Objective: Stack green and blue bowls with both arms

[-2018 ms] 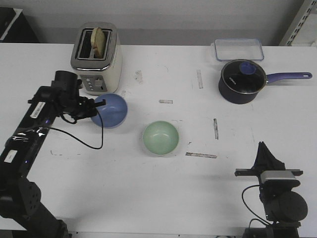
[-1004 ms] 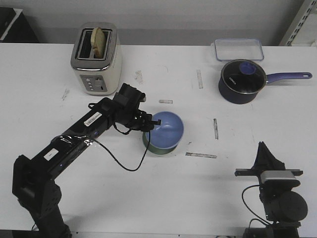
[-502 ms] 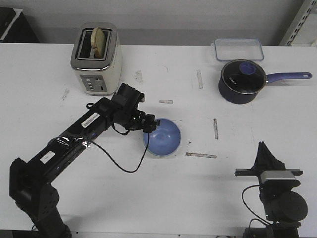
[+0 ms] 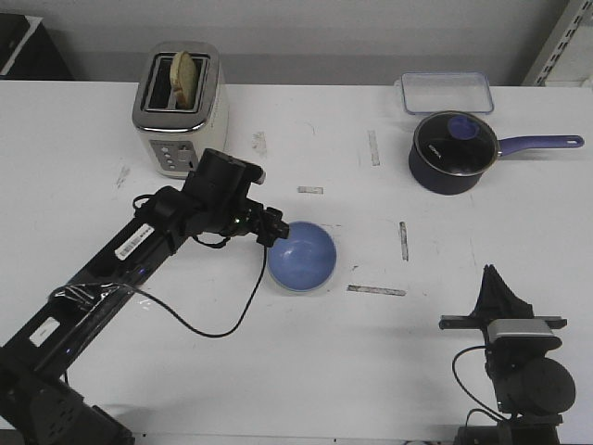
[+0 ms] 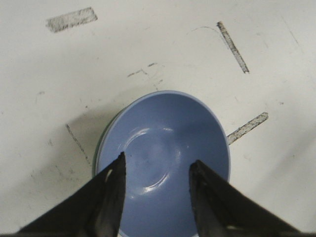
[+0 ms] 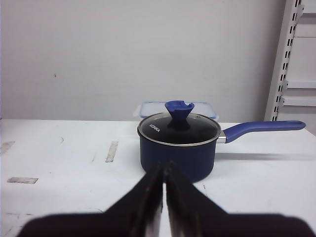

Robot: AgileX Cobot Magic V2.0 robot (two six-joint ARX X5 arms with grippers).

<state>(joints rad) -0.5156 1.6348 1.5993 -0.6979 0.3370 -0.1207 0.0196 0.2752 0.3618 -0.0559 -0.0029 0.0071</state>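
Note:
The blue bowl (image 4: pixel 302 255) sits nested in the green bowl at the table's middle. Only a thin green rim (image 5: pixel 100 148) shows at its edge in the left wrist view; the blue bowl (image 5: pixel 168 148) takes up the lower middle of that view. My left gripper (image 4: pixel 271 228) is open and empty, just above the bowl's left rim, its fingers (image 5: pixel 111 190) spread over the bowl without touching it. My right gripper (image 6: pixel 165 170) is shut and empty, parked at the table's front right (image 4: pixel 491 292).
A toaster (image 4: pixel 181 109) with bread stands at the back left. A navy saucepan (image 4: pixel 454 153) with glass lid and long handle is at the back right, also in the right wrist view (image 6: pixel 178 145). A clear lidded container (image 4: pixel 447 91) lies behind it.
My left arm carried the blue bowl from beside the toaster to the green bowl, set it inside, let go and pulled back slightly to the left.

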